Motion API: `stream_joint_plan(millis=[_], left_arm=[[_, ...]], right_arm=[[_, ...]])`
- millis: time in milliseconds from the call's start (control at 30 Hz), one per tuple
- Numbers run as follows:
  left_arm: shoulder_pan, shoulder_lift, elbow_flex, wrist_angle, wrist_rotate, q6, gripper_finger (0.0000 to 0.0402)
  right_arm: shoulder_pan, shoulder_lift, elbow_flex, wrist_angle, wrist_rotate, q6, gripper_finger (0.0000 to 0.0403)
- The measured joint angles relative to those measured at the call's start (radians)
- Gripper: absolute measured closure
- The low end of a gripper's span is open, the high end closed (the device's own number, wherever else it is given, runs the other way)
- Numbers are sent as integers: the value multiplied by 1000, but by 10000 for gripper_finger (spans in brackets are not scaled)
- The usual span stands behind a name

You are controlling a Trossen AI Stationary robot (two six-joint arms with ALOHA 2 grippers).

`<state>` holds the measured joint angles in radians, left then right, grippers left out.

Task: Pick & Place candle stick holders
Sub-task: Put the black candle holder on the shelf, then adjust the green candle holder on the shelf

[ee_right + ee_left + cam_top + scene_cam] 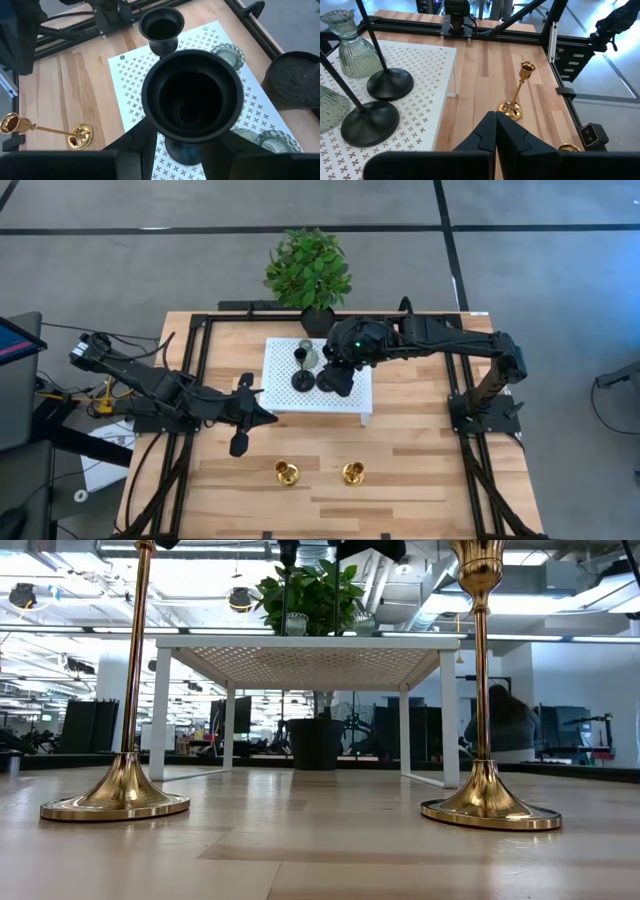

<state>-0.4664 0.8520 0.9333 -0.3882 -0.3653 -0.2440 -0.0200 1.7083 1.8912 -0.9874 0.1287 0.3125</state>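
Observation:
Two black candle stick holders stand on the white perforated platform (pixel 285 395). One (pixel 300 370) stands free on its round base. My right gripper (pixel 185 150) is over the platform, open around the other (pixel 192 102). Two grey-green holders (pixel 227 52) (pixel 265 140) stand on the platform beside them. Two gold holders (pixel 287 473) (pixel 352 473) stand upright on the wooden table near its front. My left gripper (pixel 262 412) is shut and empty by the platform's near left corner. My right gripper has one finger (pixel 145 142) on each side of the black holder's narrow neck (pixel 182 147) just under its cup. The fingers come from above, slanting down. The wide cup hides the neck. The holder is upright, its round base (pixel 367 120) on the platform.
A green plant in a black pot (pixel 310 270) stands at the table's far edge behind the platform. Black frame rails (pixel 195 380) run along the table's left and right sides. Bare wood lies between the platform and the gold holders.

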Motion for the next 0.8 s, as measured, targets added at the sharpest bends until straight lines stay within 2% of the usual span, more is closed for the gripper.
stream_joint_plan(millis=[633,800], left_arm=[[0,0,0,0,0,0,399],[0,0,0,0,0,0,399]], right_arm=[[1,-2,0,-57,1,-9,284],[1,-2,0,-120,1,-9,284]])
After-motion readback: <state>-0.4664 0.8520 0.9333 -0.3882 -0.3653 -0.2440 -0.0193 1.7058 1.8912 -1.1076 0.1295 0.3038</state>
